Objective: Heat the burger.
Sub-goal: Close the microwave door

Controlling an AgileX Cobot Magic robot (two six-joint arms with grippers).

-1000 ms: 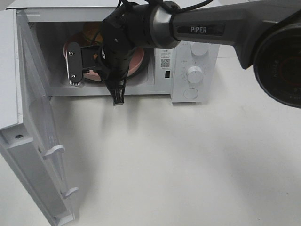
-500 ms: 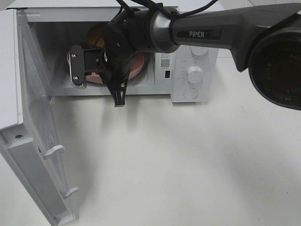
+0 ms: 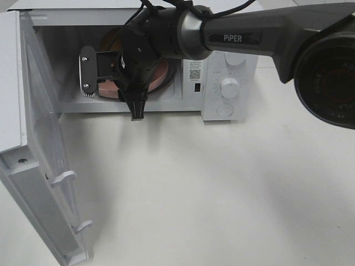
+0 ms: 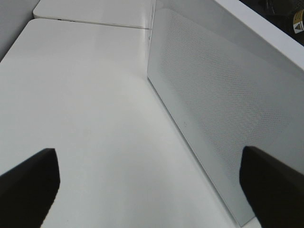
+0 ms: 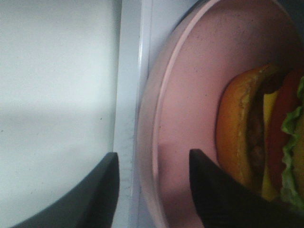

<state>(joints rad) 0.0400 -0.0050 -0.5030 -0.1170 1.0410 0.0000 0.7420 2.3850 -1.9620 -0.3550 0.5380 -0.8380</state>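
At the left, the white microwave door (image 3: 39,166) is swung open, its inner panel finely perforated. Beside that panel the left pincer (image 4: 151,187) is held over the smooth white worktop (image 4: 85,95), its two dark matte fingers spread wide with nothing between them. Inside the cavity of the boxy microwave (image 3: 244,108) a round pink plate (image 5: 190,95) with a raised rim is seen. The burger (image 5: 247,137) is set on it, layered with a glossy orange-brown bun, yellow cheese, red tomato and frilled green lettuce. The right pincer (image 5: 154,194) is extended into the cavity with jaws parted: one dark finger is placed outside the plate's rim, the other over its pink face just beside the burger — the rim is straddled, not pinched. Further right, round white knobs (image 3: 229,87) are carried on the control panel.
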